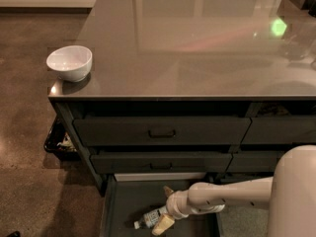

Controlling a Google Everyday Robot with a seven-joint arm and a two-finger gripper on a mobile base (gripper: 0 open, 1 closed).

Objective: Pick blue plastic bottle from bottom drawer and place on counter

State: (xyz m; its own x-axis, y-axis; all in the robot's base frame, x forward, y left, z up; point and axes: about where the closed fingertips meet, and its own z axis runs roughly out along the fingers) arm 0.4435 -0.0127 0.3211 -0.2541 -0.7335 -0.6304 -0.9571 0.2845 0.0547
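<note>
The bottom drawer (123,201) is pulled open below the two handled drawers. The blue plastic bottle (148,218) lies on its side on the drawer's dark floor, white cap pointing left and toward the front. My gripper (166,208) is down in the drawer at the bottle's right end, on the white arm that comes in from the right. It is open, one fingertip (169,190) behind the bottle and the other (163,225) in front of it. The counter (197,43) is the glossy grey top above.
A white bowl (69,62) stands on the counter's front left corner. A dark bin (58,141) with pale bits sits on the floor left of the cabinet. My white body (294,191) fills the lower right corner. A green light spot (278,26) shines at the counter's right.
</note>
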